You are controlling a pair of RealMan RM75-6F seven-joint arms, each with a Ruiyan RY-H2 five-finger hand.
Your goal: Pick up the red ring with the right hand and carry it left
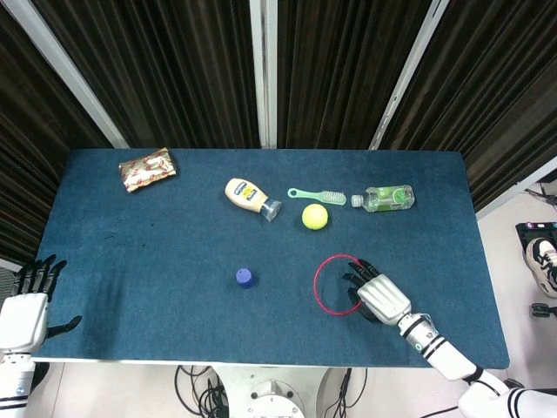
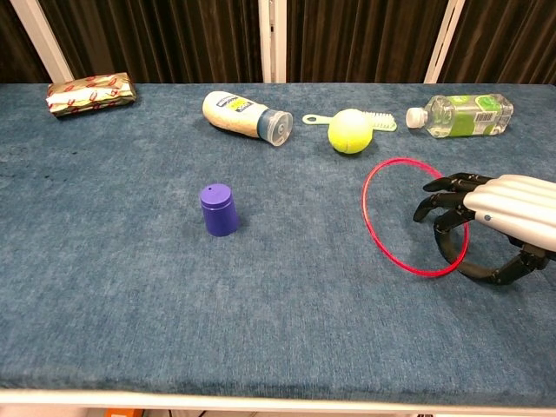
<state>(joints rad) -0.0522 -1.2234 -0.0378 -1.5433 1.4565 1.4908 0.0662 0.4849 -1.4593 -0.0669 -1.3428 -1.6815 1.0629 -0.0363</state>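
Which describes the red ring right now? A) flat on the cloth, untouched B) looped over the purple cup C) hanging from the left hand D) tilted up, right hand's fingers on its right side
D: the red ring stands tilted in the chest view, far edge raised, with the right hand curled around its right side.

- Desk [image 1: 130, 252]: rectangular, topped with dark blue carpet-like cloth.
- Curtains [image 1: 174, 70]: dark, pleated, hanging behind the desk.
- Frame bars [image 1: 258, 70]: pale, crossing the curtains upright and slanted.
- Floor [image 1: 513, 261]: light, at right.
- Cables [image 1: 196, 392]: dark, below the desk's near edge.
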